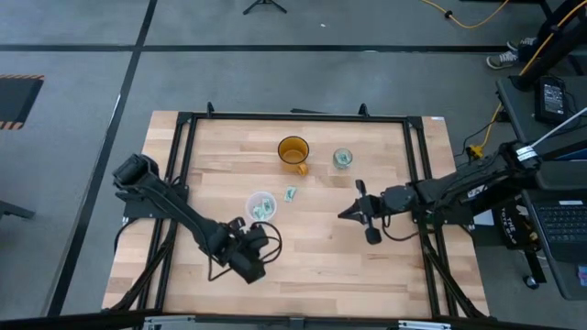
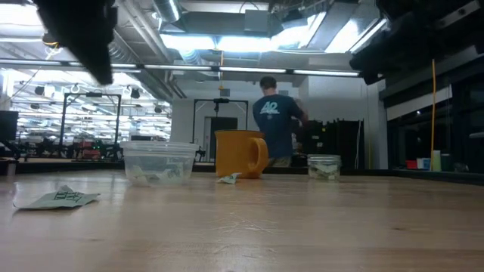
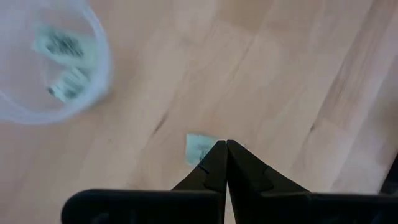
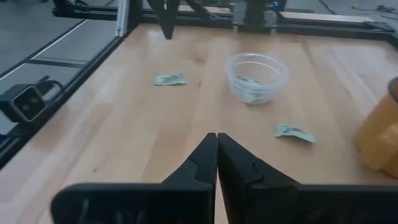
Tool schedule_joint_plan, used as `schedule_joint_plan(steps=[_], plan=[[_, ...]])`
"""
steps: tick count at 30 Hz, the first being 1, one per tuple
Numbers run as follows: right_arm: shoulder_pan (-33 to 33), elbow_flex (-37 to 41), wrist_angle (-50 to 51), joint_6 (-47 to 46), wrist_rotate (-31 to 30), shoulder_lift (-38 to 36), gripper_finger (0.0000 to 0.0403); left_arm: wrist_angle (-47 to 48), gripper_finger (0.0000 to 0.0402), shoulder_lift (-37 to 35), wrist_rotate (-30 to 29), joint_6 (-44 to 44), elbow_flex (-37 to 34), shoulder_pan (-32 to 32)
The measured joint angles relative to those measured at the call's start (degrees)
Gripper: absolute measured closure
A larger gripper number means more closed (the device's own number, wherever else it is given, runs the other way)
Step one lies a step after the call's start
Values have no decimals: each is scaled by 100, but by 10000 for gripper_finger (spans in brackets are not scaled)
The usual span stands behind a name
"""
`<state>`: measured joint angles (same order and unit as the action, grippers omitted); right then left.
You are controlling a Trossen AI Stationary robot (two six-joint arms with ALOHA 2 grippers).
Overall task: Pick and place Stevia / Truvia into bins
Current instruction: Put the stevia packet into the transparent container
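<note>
Left gripper [image 3: 227, 144], fingers pressed together and holding nothing, hovers just beside a loose packet [image 3: 199, 148], apparently lining up a pick; wide cup [image 3: 46, 59] nearby already holds packets, another packet [image 1: 291, 193] lies beyond; right gripper [image 1: 348, 213] waits, likewise closed

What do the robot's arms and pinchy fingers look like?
Both arms are dark, nearly black, built from chunky jointed segments with black cables looping beside them. The left gripper and right gripper each end in two flat, black, wedge-shaped fingers tapering to a point. I see no readable markings.
</note>
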<state>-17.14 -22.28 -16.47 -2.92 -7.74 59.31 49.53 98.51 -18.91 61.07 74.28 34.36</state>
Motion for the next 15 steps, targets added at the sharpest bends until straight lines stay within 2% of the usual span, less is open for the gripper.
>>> schedule_joint_plan(steps=[7,15], plan=[[-151,0,-13,17,-16,0,387,1,381,409,292,387,-2,5],[-149,0,-15,20,-29,68,387,8,309,859,311,421,-7,1]])
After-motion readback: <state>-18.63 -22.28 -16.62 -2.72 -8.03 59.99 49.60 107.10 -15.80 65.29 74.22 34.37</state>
